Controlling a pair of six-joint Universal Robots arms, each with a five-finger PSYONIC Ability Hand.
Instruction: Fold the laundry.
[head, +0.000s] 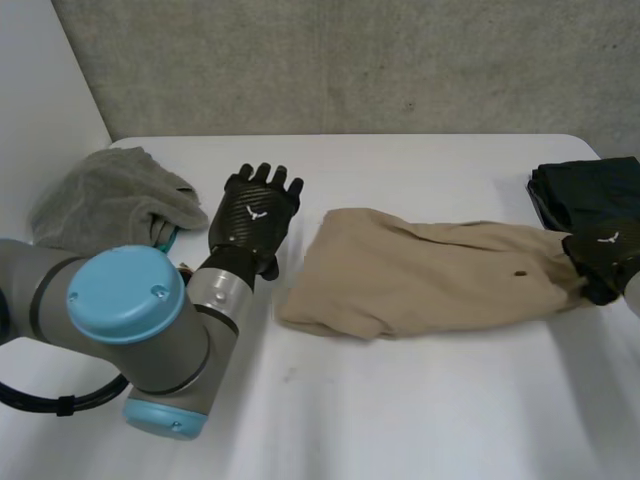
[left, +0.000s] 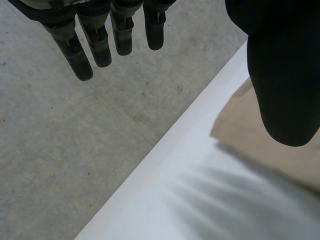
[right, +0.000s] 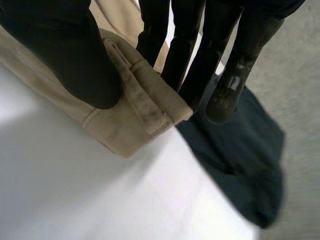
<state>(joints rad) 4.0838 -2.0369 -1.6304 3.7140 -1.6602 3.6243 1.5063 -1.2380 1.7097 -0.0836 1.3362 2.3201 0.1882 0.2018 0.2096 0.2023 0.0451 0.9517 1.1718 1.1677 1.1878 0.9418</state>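
No readable words, numbers or brand names anywhere. Only marks: small white emblem, wing- or bird-like, on the back of the left hand, and the same white emblem on the back of the right hand. Tiny dark spot on the beige trousers, possibly a button or tag, too small to read

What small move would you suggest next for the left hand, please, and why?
Probably move the left hand across to the nearest end of the tan trousers and pinch it. The right hand pinches their waistband, while the left hovers open beside the cloth, holding nothing.
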